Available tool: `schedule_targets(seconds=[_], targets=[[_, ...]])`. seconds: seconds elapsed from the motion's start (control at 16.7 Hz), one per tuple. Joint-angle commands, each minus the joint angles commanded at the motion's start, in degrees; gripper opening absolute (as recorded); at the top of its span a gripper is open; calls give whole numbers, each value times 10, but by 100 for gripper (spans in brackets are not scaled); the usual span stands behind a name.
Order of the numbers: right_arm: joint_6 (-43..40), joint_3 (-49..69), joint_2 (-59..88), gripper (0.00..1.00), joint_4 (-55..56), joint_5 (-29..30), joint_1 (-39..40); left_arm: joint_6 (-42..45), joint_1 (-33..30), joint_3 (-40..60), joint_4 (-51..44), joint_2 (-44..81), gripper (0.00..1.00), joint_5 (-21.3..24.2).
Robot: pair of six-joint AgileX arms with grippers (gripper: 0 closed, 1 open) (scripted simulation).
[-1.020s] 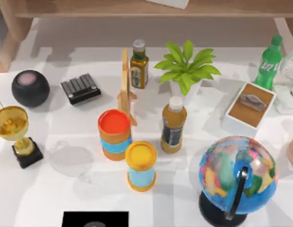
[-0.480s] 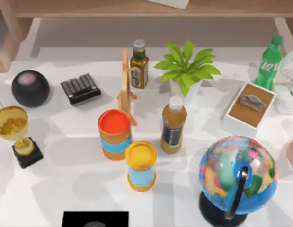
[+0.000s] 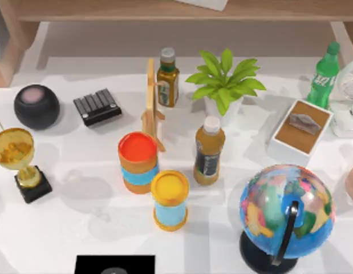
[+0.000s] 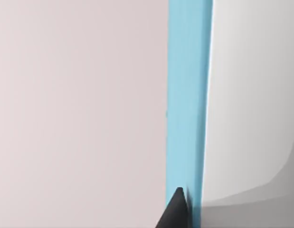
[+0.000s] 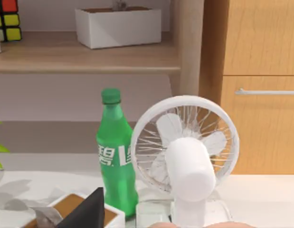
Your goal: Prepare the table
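Top view showed the table (image 3: 79, 222) spread white beneath a globe (image 3: 285, 212), two cans, bottles, a plant (image 3: 224, 80) and a trophy (image 3: 17, 160). Right wrist view faced a fan (image 5: 184, 147) beside a green bottle (image 5: 114, 152), with a dark fingertip (image 5: 87, 213) low in frame. Whether either gripper's jaws stood apart or together, I could not tell.
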Motion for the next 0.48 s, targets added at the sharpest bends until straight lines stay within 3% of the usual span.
schedule_targets(seconds=[0.3, 0.48], targets=[[0, 0, 0, 100, 0, 0, 0, 112, -63, -51, 73, 6, 0, 134], [0, 0, 0, 100, 0, 0, 0, 140, -96, -58, 94, 24, 0, 174]])
